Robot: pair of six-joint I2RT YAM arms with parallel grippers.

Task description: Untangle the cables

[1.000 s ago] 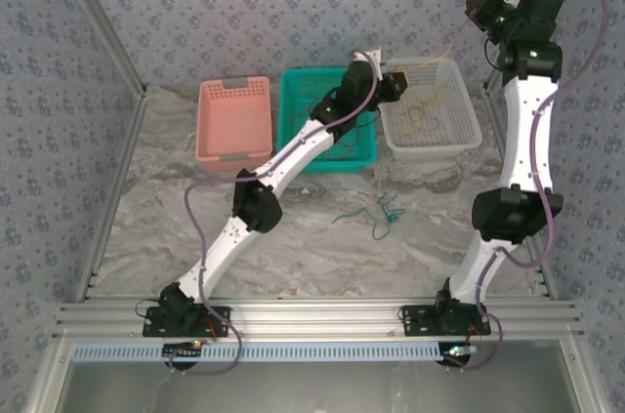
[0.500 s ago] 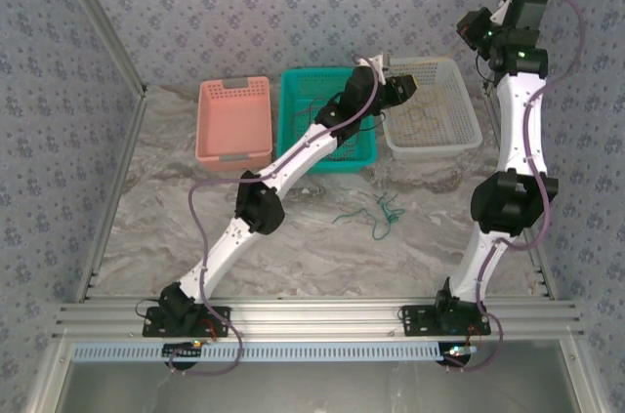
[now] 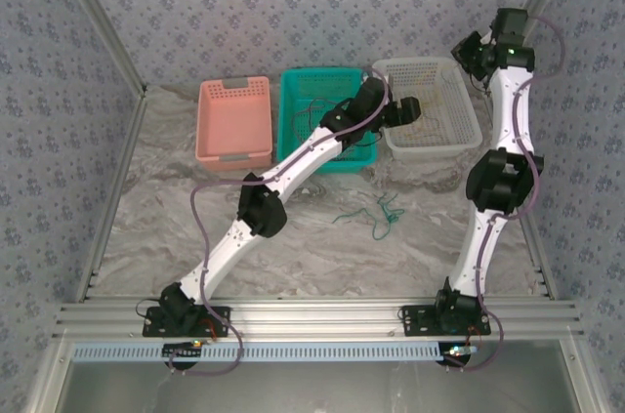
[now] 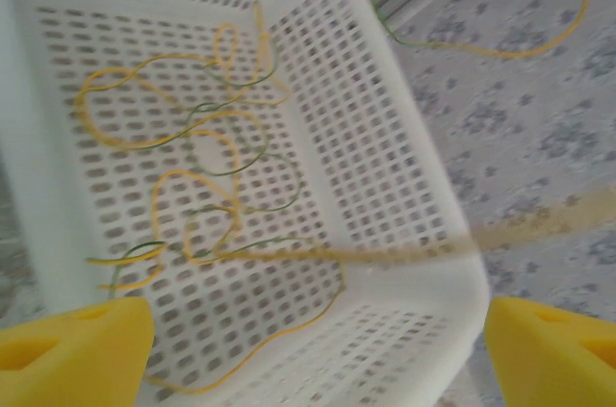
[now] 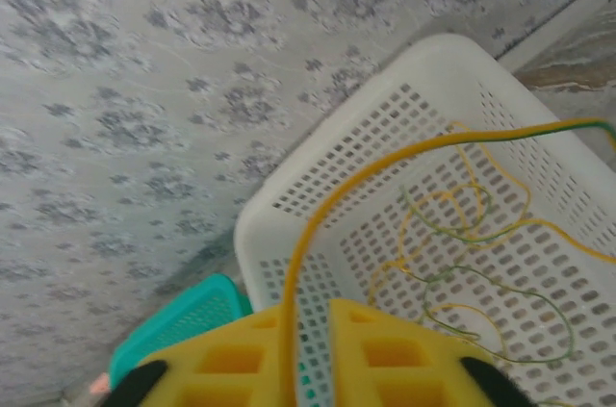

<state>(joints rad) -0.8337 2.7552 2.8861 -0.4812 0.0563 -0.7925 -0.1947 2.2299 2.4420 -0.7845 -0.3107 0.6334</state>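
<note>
You have three baskets on the desk (image 3: 166,227): one pink (image 3: 234,84), one teal (image 3: 322,74), one white (image 3: 420,63). Yellow and green cables (image 4: 289,253) lie in the white one, and one green tangle (image 3: 383,215) lies on the desk. Your left jaws gape wide, empty. Your right jaws stand barely apart with one yellow cable (image 5: 452,139) in the gap; you cannot tell whether it is gripped.

My top camera looks down from high on the near side, well back from the white basket (image 3: 435,147). Both wrist cameras hang close over that basket: left peers in, right slants toward the patterned wall (image 5: 144,89).
</note>
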